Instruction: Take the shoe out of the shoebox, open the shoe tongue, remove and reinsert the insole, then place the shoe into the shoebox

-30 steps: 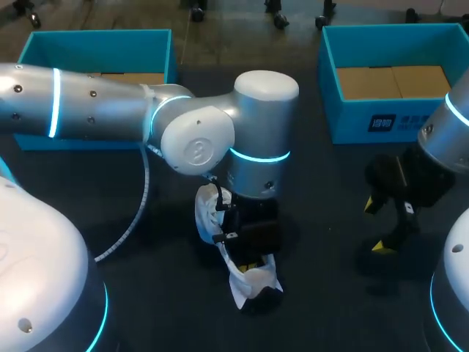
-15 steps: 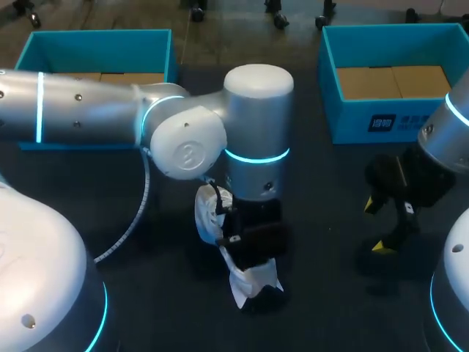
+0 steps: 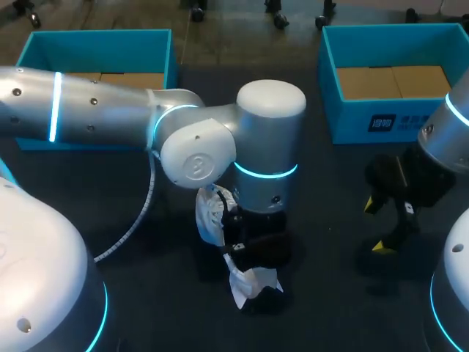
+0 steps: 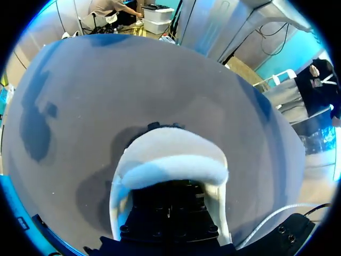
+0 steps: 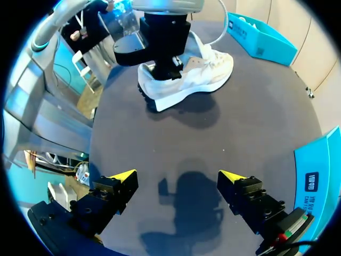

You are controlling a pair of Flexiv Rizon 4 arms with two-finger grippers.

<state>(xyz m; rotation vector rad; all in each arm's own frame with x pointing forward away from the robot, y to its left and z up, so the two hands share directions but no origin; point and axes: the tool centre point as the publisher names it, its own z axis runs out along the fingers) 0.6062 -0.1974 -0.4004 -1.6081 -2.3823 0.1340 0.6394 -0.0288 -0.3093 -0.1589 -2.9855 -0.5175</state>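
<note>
Head view: 1 white shoe (image 3: 253, 281), 2 open blue boxes, 2 arms. The shoe is out of both boxes, on the dark surface (image 3: 161, 308) about mid-width and toward the near edge. The left box (image 3: 95, 42) sits at the far left corner and the right box (image 3: 352, 125) at the far right corner, both showing brown cardboard inside. The only writing is one dark label (image 3: 382, 123) on the right box's front wall; it's print, not read out here. The left arm (image 3: 102, 110) comes in from the left edge and points straight down over the shoe, with the left end effector (image 3: 255, 253) down in the shoe's opening. Its black body covers the middle of the shoe; it is closed, but I can't tell whether it has a grip on anything. Left wrist view: white padded edge of the shoe directly ahead of the black body, bare surface beyond it. The right end effector (image 3: 376, 226) hangs over the surface near the right edge, well apart from the shoe. Right wrist view: its two yellow tips are spread wide with nothing between them, only its own shadow on the surface below. The shoe is sole-down well ahead of it, with the left end effector planted in its top.
</note>
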